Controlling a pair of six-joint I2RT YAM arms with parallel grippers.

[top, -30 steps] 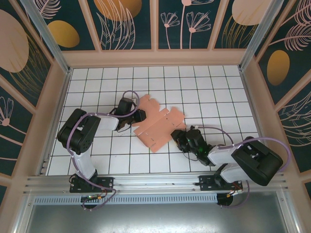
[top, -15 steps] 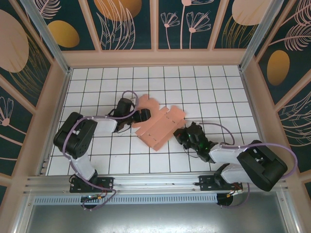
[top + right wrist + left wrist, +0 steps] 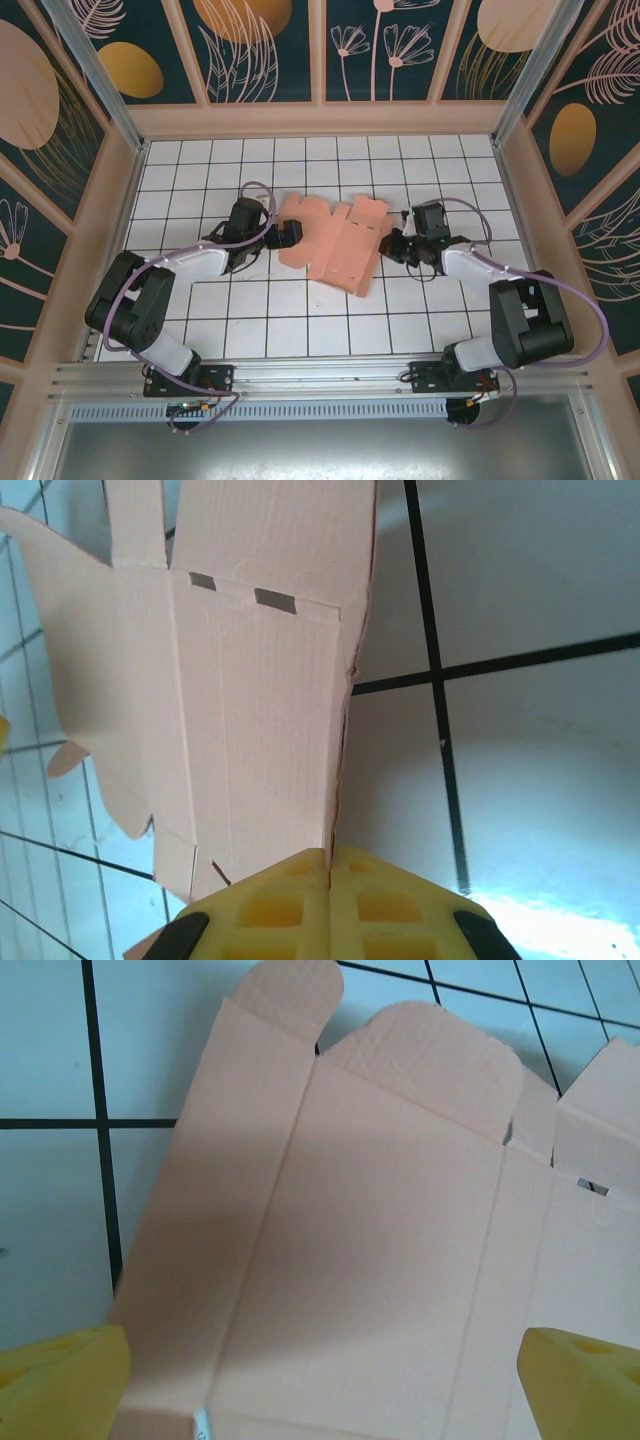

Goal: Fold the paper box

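Gripping side: the right tool is clenched on the paper box. In the right wrist view its yellow pads meet in a tight seam, and the card's right edge runs straight down into it.
Released side: the left tool is spread wide and holds nothing. In the left wrist view its yellow fingertips sit at the two bottom corners, with card showing across the gap between them.
Paper box: a salmon-pink die-cut blank lying opened out on the white gridded table, mid-table between the two arms. Rounded flaps are on its far left part and small slots near the right edge.
Why held so: as a judgement, the one-sided pinch anchors the right panel so it can be steered or lifted along a crease. The open left tool is free to take a fresh hold opposite.
Box against tools: the left border lies just inside the left tool's spread, apparently not touched. The right border is caught in the right tool.
Unclear: I cannot tell whether the pinched edge is off the table.
Stage: judged early, since no walls stand yet.
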